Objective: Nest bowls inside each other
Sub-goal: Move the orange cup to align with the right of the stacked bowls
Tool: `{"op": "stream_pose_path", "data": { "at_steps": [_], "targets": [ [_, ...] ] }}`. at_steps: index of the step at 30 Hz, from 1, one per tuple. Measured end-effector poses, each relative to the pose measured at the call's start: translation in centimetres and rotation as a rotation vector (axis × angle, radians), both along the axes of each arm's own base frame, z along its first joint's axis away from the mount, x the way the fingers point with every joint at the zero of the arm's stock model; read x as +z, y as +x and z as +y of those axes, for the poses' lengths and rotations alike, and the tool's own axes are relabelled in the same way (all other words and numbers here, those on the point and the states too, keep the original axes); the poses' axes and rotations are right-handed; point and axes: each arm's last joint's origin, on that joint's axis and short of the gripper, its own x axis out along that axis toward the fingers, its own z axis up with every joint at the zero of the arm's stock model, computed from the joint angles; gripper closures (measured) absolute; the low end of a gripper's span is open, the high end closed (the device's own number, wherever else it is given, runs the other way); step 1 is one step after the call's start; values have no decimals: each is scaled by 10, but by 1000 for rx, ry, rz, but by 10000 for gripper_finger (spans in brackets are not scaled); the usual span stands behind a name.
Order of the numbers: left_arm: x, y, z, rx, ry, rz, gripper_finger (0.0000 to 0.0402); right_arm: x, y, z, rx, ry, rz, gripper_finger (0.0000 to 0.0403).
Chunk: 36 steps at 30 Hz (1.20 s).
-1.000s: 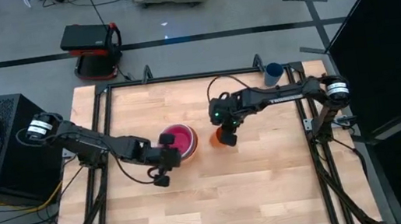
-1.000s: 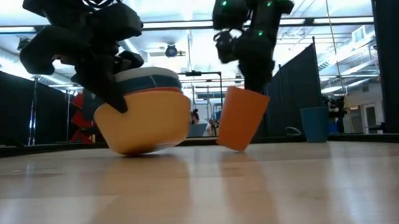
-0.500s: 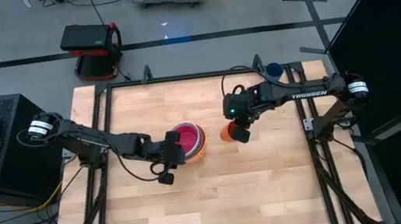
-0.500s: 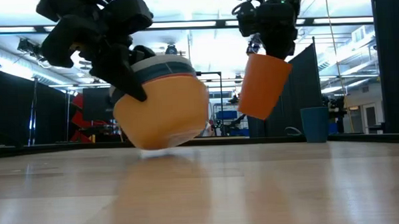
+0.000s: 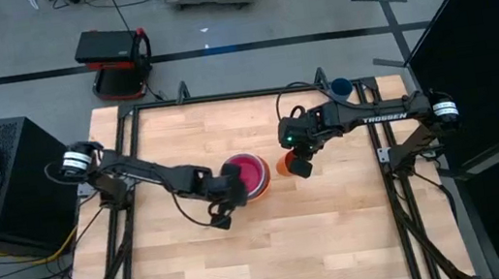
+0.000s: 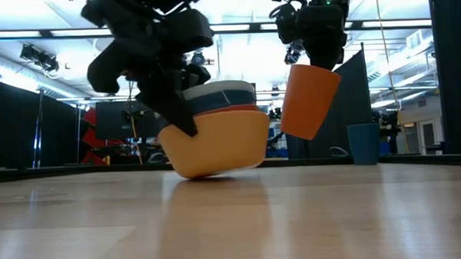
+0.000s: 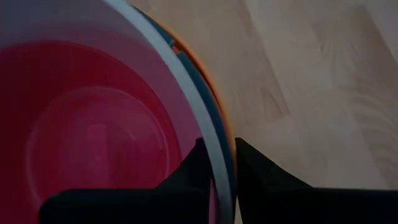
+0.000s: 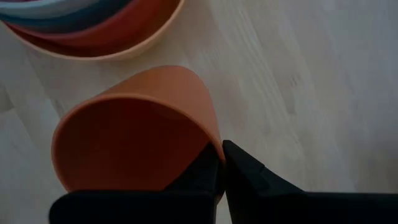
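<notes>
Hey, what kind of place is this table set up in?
Probably a robotics lab or workshop hall: a wooden table in a metal frame, black partition screens behind it, and strip lights under an open industrial ceiling.

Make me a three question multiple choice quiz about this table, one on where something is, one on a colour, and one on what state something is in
1. Where is the dark-blue cup?
A. At the table's far edge, behind the right arm
B. Inside the bowl stack
C. In the left gripper

2. What colour is the outermost bowl of the bowl stack?
A. White
B. Orange
C. Green

3. What state is the orange cup in?
A. Standing upright on the table
B. Lying inside the bowl stack
C. Lifted off the table, tilted, its rim pinched by the right gripper

Answers:
1. A: the high view shows it at the far edge, beyond the right arm.
2. B: the low view shows an orange bowl under the others.
3. C: the low view shows it hanging tilted above the wood; the right wrist view shows the rim between the fingers.
</notes>
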Motion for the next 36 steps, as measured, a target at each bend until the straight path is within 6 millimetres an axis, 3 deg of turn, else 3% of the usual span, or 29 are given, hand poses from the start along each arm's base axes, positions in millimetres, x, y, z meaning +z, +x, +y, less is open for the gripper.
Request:
{"op": "stream_pose_path", "data": {
  "at_steps": [3, 9, 13, 30, 36],
  "targets": [
    [1, 1, 1, 32, 3, 15, 348, 0, 0, 0, -1, 0, 1, 403],
    [0, -1, 2, 91, 34, 33, 225, 0, 0, 0, 0, 0, 1, 403],
    [0, 0, 2, 95, 30, 23, 169, 0, 0, 0, 1, 0, 1, 403],
    [62, 11, 1, 120, 95, 0, 167, -22, -4, 1, -14, 50, 64, 403],
    [75, 10, 1, 121, 96, -18, 176, -49, -6, 0, -12, 103, 69, 403]
  ]
}}
